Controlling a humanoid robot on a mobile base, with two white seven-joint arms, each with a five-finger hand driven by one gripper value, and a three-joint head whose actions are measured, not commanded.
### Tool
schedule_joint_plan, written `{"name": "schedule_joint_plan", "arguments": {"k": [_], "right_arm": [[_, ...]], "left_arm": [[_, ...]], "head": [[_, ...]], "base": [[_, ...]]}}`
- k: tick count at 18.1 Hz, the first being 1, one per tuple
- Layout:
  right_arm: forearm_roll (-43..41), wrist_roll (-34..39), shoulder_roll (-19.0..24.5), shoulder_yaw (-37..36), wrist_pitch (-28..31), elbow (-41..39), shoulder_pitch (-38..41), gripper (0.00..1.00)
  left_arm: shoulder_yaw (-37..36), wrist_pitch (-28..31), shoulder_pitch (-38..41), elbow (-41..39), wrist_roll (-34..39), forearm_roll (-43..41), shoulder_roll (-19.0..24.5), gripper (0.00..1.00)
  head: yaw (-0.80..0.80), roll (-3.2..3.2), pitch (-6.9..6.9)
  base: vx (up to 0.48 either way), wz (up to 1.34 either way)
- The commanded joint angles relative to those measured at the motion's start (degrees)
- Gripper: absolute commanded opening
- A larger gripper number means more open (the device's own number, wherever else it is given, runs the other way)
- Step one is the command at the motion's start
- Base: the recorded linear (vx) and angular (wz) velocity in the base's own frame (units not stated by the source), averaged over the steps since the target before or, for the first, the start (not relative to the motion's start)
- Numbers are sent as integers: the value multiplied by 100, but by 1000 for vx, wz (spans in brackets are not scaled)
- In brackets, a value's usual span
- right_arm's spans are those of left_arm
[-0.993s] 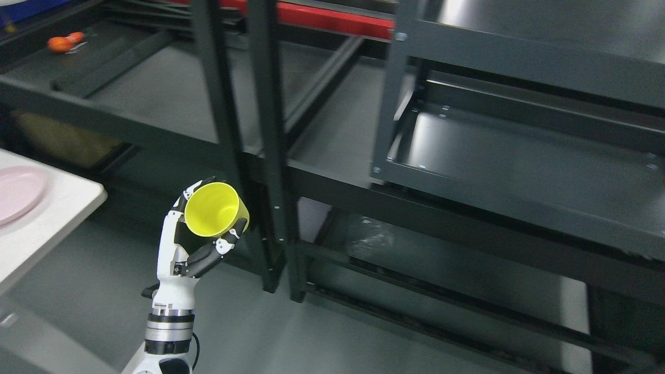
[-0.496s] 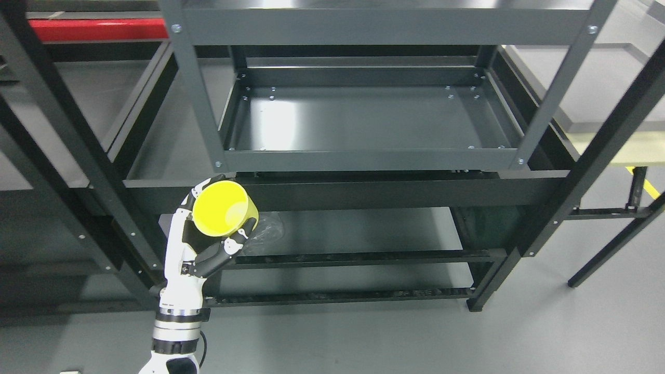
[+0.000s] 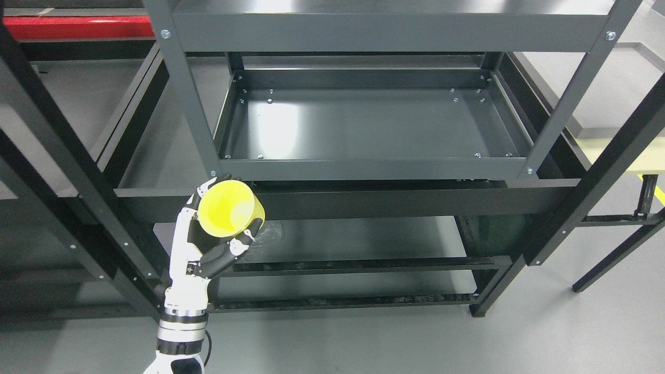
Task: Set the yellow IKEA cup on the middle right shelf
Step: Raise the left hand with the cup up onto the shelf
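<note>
My left hand (image 3: pixel 221 228) comes up from the bottom left and is shut on the yellow cup (image 3: pixel 230 209). The cup is tilted, its open mouth facing the camera. It is held in front of the black front rail, just below the left front corner of the grey tray-like middle shelf (image 3: pixel 374 169). That shelf's surface is bare. The right hand is out of view.
Grey uprights (image 3: pixel 184 88) frame the shelf unit, with black diagonal posts (image 3: pixel 62 156) at left and right (image 3: pixel 597 171). A lower shelf (image 3: pixel 363 234) holds a crumpled clear plastic bag (image 3: pixel 270 231) next to the hand. A red beam (image 3: pixel 78 27) runs at top left. Grey floor lies below.
The whole picture has shifted as the camera moved, swinging right onto the grey shelf unit and then a little closer. The cup stays held in the left hand the same way.
</note>
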Motion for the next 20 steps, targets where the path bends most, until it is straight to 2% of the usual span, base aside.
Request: {"name": "schedule_joint_plan", "arguments": {"k": [1, 3, 12, 17, 20], "right_arm": [[-141, -4, -100, 97, 3, 0, 81, 99], [-141, -4, -100, 97, 3, 0, 81, 99], [-141, -4, -100, 97, 3, 0, 81, 99], [-141, -4, -100, 97, 3, 0, 81, 99], [-141, -4, -100, 97, 3, 0, 81, 99]], "left_arm": [[-433, -130, -42, -132, -13, 6, 100, 1], [-751, -200, -51, -246, -13, 6, 100, 1], [-1016, -526, -375, -387, -31, -3, 100, 1], [-1314, -517, -1340, -457, -31, -3, 100, 1], [-1972, -517, -1956, -457, -13, -3, 100, 1]], "head": [[0, 0, 0], [0, 0, 0], [0, 0, 0], [0, 0, -1], [0, 0, -1]], "base": [[59, -130], [65, -135], [85, -59], [176, 221], [127, 299]]}}
